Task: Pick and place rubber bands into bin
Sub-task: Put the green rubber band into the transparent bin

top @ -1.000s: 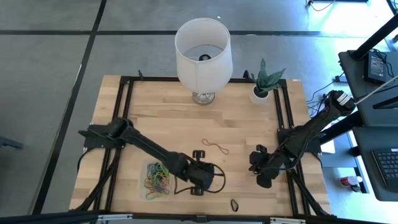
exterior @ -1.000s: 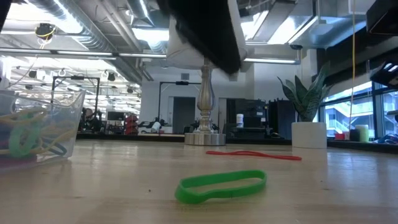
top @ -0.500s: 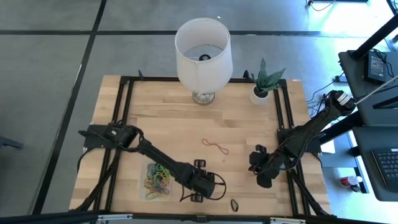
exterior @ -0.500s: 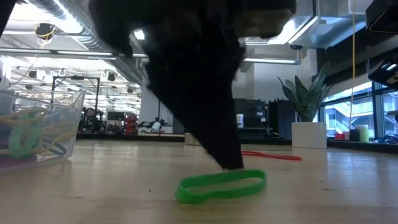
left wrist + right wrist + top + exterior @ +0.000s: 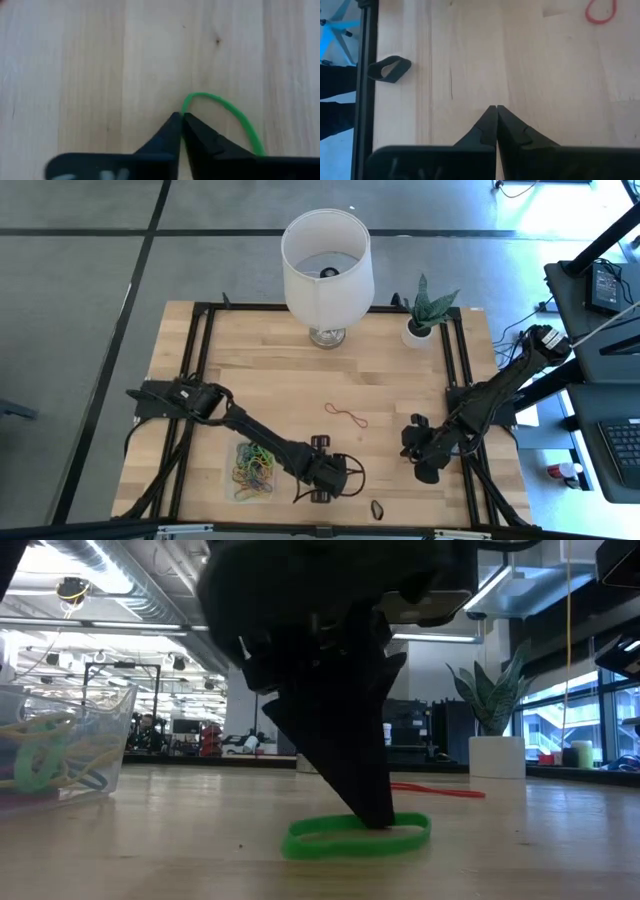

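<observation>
Pinched shut on the thin green elastic rubber band (image 5: 227, 111) near the wooden desk's (image 5: 280, 380) front edge, left gripper (image 5: 330, 480) poised, seemingly, to carry it to the clear plastic bin (image 5: 250, 470) just beside; right gripper (image 5: 420, 463) closed, empty, near the right edge.

Left pincer (image 5: 181, 118): the two dark fingers (image 5: 205, 140) meet at their tips, pressed down on the pale wooden tabletop (image 5: 90, 65). A green rubber band (image 5: 227, 110) is caught at the tips and arcs away beside one finger, lying flat on the wood.
</observation>
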{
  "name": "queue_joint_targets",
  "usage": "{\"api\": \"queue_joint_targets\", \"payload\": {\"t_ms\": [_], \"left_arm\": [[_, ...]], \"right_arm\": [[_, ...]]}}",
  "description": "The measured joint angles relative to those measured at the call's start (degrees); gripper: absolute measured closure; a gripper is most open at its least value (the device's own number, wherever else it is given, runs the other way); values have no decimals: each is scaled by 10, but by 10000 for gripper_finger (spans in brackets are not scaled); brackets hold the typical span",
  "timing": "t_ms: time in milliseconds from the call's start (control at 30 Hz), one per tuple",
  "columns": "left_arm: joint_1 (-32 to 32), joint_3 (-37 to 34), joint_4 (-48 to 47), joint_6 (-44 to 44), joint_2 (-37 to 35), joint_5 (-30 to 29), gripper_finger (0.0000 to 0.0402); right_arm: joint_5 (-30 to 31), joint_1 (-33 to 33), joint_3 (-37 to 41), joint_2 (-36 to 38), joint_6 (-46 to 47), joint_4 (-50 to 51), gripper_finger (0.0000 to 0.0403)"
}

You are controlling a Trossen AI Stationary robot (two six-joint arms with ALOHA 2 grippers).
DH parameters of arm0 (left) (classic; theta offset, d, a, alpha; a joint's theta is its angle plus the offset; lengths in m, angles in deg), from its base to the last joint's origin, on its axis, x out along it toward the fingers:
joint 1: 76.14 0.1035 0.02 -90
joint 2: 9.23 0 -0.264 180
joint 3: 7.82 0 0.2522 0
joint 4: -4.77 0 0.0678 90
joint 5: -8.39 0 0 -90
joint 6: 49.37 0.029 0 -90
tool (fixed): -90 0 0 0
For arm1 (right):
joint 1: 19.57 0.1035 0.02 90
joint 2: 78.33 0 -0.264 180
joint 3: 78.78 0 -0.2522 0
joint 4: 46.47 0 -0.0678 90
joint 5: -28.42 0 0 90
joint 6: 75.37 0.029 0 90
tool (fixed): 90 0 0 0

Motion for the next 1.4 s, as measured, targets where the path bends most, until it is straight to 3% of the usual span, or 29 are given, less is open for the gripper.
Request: {"api": "queue_joint_targets", "payload": {"t_ms": [300,533,767,1000,1267,1400], "left_arm": [[-2,49,-62,-24,-10,-1,399],[-6,130,-189,-31,-81,-24,399],[-37,125,-301,-58,-175,-43,399],[-96,-3,-315,-124,-274,-60,399],[-165,-243,-172,-242,-385,-26,399],[-180,-313,-113,-250,-408,24,399]], "right_arm": [[0,0,0,0,-4,-1,397],[12,0,0,0,-6,-5,397],[36,0,0,0,-6,-32,397],[47,0,0,0,-2,-80,397],[81,-19,0,-1,25,-135,397],[81,-39,0,-1,72,-149,397]]}}
